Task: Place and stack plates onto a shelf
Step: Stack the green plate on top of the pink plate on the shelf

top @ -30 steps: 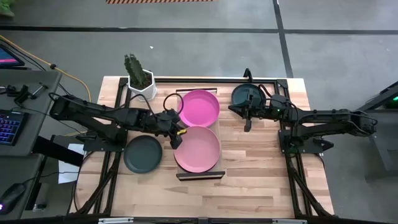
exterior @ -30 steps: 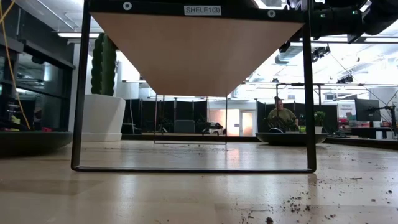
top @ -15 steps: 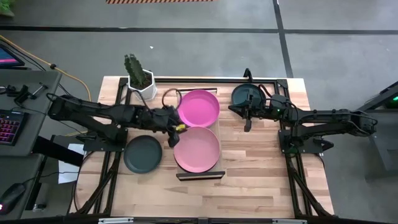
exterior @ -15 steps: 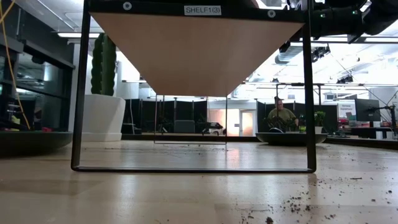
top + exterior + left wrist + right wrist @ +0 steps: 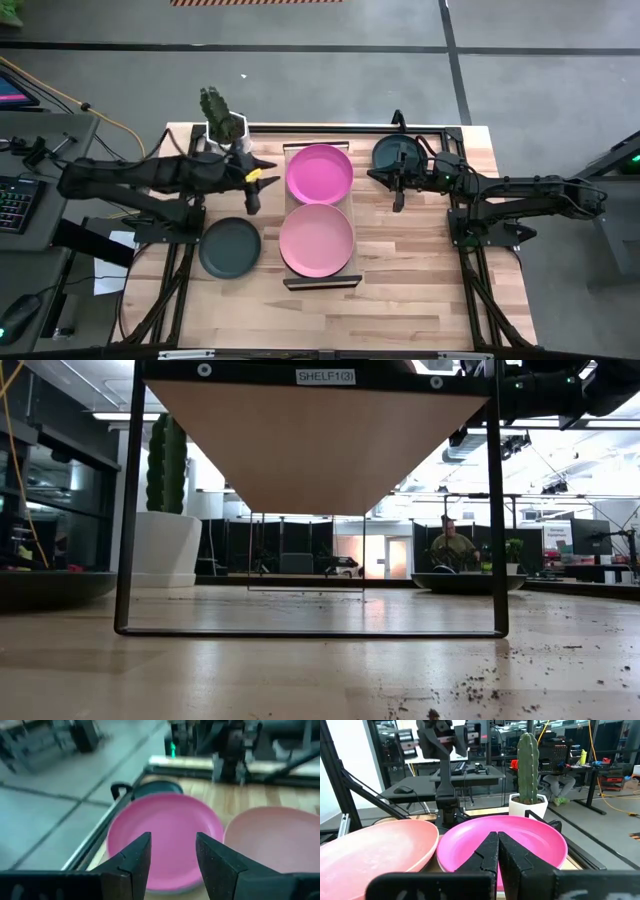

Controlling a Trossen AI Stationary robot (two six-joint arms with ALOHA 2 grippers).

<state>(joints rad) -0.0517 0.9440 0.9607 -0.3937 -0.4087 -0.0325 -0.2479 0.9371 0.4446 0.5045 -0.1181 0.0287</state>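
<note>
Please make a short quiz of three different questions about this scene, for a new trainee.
1. True or false: the left pincer is open.
2. How many pink plates lie on the shelf?
3. The dark plate on the table lies: A) on the shelf, B) left of it, C) under the plant pot.

Key: 1 true. 2 two, the bright one and the pale one. 3 B.
</note>
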